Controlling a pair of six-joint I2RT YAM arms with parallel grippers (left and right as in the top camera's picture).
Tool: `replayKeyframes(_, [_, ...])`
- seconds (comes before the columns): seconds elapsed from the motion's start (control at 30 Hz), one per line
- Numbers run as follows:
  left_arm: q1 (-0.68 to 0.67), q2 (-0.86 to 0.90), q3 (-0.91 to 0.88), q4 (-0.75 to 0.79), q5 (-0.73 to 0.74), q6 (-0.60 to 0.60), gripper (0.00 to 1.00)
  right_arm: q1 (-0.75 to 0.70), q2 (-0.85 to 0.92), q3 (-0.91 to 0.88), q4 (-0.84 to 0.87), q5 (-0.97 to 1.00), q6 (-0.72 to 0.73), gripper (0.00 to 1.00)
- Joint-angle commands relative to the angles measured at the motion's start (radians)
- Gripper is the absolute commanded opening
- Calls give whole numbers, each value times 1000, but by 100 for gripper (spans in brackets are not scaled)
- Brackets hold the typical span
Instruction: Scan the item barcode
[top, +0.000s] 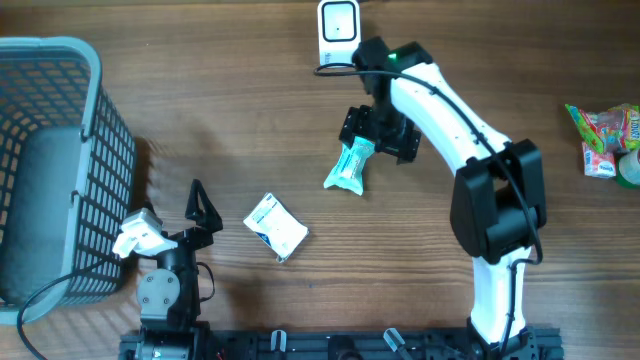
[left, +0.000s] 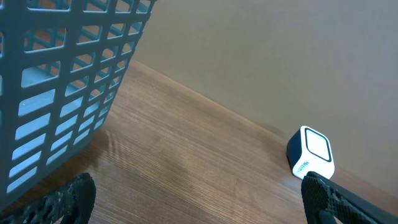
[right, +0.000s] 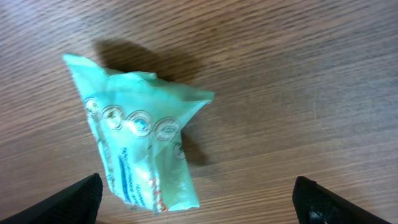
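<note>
The right arm reaches out over the middle of the wooden surface (top: 250, 120), its tool (top: 378, 140) pointing down just above a small green packet (top: 350, 166). From the right wrist camera the tool (right: 199, 202) stands wide open: the two dark fingertips (right: 81, 199) sit far apart at the lower corners of the view, and neither is closed on anything. The green packet (right: 140, 149) lies crumpled on the wood between them, nearer one finger than the other, with rows of round printed marks and blue lettering facing up. I cannot make out a barcode on the side that shows.

The white scanner (top: 338, 25) stands at the far edge of the surface, near the packet but apart from it, just beyond the right arm's wrist.

The left arm sits low at the near side, beside the grey basket (top: 60, 60). Its tool (top: 202, 205) is also spread wide and holds nothing. Through its wrist camera the fingers frame bare wood, with the basket wall (left: 62, 81) on one side and the scanner (left: 311, 152) far off on the other.

A white packet (top: 275, 226) lies flat between the two arms, well apart from the green one. At the right edge sits a colourful bag with a small red-and-white box and a round green tub.
</note>
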Motion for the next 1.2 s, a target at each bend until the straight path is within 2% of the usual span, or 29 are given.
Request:
replayKeyframes(0.0, [5,-3,-6,3,5,-5,100,81,-37,27,12,91,94,97])
replayKeyframes(0.07, [5,-3,-6,3,5,-5,100,98,-37,27,-5,106,138,94])
replayKeyframes(0.13, [5,-3,-6,3,5,-5,100,101,-37,16,-25,139,164,94])
replayKeyframes(0.17, [5,-3,-6,3,5,-5,100,100,-37,4,-21,138,163,100])
replayKeyframes(0.37, [5,-3,-6,3,5,-5,100,93,-37,-180,128,104,137,100])
replayKeyframes(0.43, [5,-3,-6,3,5,-5,100,101,-44,-175,126,139,139,100])
replayKeyframes(0.5, [5,-3,-6,3,5,-5,100,101,-54,-175,109,192,174,100])
replayKeyframes(0.57, [5,-3,-6,3,5,-5,100,101,-69,-175,43,277,272,100])
replayKeyframes(0.77, [5,-3,-6,3,5,-5,100,101,-142,-156,-78,401,276,100])
replayKeyframes(0.83, [5,-3,-6,3,5,-5,100,101,-171,-146,-82,414,221,100])
replayKeyframes(0.9, [5,-3,-6,3,5,-5,100,105,-189,-146,-30,381,57,100])
replayKeyframes(0.97, [5,-3,-6,3,5,-5,100,122,-189,-146,13,362,-41,100])
replayKeyframes(1.17, [5,-3,-6,3,5,-5,100,272,-132,-147,138,573,-60,100])
